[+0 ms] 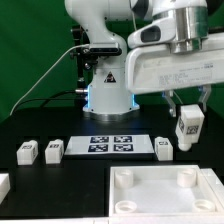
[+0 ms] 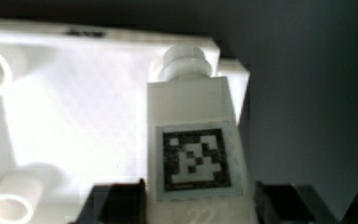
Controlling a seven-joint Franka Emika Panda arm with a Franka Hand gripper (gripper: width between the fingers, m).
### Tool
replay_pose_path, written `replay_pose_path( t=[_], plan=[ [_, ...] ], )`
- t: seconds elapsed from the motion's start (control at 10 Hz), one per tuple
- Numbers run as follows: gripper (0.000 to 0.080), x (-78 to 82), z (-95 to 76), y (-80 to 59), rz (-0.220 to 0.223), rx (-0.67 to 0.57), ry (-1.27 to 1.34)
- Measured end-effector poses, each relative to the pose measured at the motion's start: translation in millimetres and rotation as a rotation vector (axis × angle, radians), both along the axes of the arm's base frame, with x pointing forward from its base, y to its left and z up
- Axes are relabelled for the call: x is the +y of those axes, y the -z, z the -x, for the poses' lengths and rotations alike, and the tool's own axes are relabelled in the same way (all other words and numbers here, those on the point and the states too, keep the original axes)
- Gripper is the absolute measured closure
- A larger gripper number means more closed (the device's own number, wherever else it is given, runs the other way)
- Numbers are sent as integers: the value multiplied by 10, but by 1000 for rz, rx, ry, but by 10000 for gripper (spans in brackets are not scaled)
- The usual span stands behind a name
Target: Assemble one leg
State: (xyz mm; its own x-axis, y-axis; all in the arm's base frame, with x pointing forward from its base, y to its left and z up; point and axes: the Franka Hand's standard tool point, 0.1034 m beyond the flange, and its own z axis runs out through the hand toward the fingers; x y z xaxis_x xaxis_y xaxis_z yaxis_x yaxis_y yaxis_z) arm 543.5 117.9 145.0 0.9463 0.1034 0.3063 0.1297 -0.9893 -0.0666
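Note:
My gripper [image 1: 187, 112] is shut on a leg [image 1: 187, 125], a small white block with a black-and-white tag, and holds it in the air at the exterior view's right, above the far right corner of the large white panel [image 1: 150, 200]. In the wrist view the held leg [image 2: 197, 130] runs out from between the dark fingers [image 2: 115, 202], its far end near a round corner socket [image 2: 188, 66] of the panel [image 2: 69, 110]. My gripper [image 2: 197, 206] grips the leg's near end. Three more legs lie on the table: two at the left [image 1: 27, 151] [image 1: 54, 150], one at the right [image 1: 163, 147].
The marker board [image 1: 110, 143] lies flat on the black table in front of the robot base [image 1: 107, 90]. A white part [image 1: 3, 185] shows at the left edge. The panel has raised round sockets [image 1: 183, 178] at its corners.

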Motion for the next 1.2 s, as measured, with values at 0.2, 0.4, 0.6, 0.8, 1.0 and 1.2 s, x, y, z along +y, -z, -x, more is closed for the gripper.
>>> replay_pose_path(
  t=[0.2, 0.4, 0.6, 0.8, 1.0, 1.2],
  plan=[
    [505, 77, -380, -120, -34, -226, -15],
    [505, 156, -368, -83, -39, -269, -23],
    [505, 152, -372, -83, -38, -271, -24],
    [505, 56, -450, -68, -11, -256, -53],
    [505, -176, -679, 25, -4, -247, -32],
    [505, -226, -726, 206, -15, -247, -20]
  ],
)
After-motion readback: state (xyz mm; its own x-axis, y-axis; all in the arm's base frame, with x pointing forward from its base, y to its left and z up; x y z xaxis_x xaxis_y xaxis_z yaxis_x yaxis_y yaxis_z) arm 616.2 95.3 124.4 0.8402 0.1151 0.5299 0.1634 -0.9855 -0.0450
